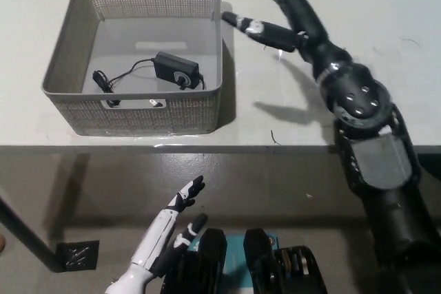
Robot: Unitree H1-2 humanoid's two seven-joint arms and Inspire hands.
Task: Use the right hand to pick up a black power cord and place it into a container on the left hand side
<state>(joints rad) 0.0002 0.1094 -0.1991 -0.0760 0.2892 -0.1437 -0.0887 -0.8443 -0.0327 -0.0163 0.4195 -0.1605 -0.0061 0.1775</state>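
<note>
The basket (76, 67) looks like grey plastic, its walls a fine perforated mesh, matt. The power cord (155, 70) inside has a matt black plastic brick and thin rubbery cable. The table (386, 12) is smooth, pale, faintly scuffed (laminate, perhaps). The right hand (282, 12) is glossy black plastic

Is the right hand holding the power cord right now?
No. The right hand is open beside the container, and the power cord lies inside it.
</note>
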